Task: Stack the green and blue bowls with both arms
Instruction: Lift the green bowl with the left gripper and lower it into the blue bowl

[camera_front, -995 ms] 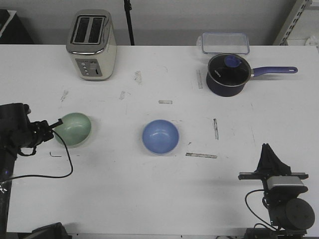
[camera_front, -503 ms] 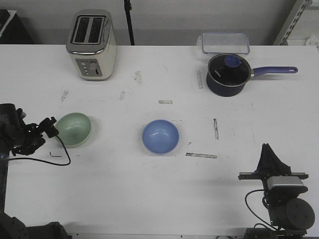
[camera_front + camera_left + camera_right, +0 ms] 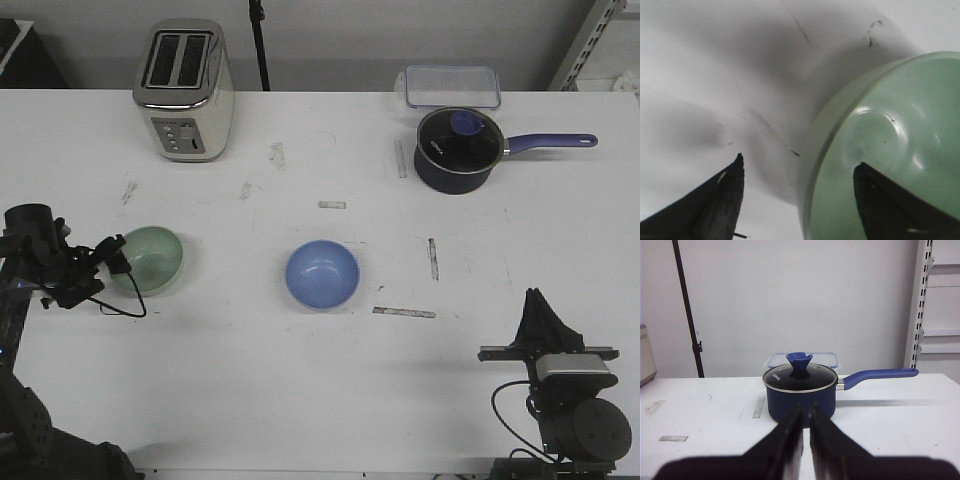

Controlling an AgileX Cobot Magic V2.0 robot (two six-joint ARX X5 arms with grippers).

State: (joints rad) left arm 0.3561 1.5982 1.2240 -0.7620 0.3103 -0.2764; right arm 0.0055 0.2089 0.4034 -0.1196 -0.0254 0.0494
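The pale green bowl (image 3: 150, 260) sits upright at the left of the table. My left gripper (image 3: 113, 251) is open at its left rim. In the left wrist view the gripper (image 3: 800, 162) straddles the rim of the green bowl (image 3: 890, 145), with one finger (image 3: 720, 200) outside over the table and the other finger (image 3: 890, 205) inside the bowl. The blue bowl (image 3: 322, 275) sits upright and empty near the table's middle. My right gripper (image 3: 540, 312) is shut and empty at the front right, far from both bowls; it also shows in the right wrist view (image 3: 806, 410).
A cream toaster (image 3: 185, 90) stands at the back left. A dark saucepan (image 3: 457, 148) with a glass lid and purple handle stands at the back right, ahead of my right gripper (image 3: 800, 390). A clear lidded box (image 3: 451, 86) lies behind it. Tape marks dot the table.
My left arm shifted its pose: the gripper drew back a little from the green bowl, then came in again to its left rim. The bowls and the right arm have not moved.
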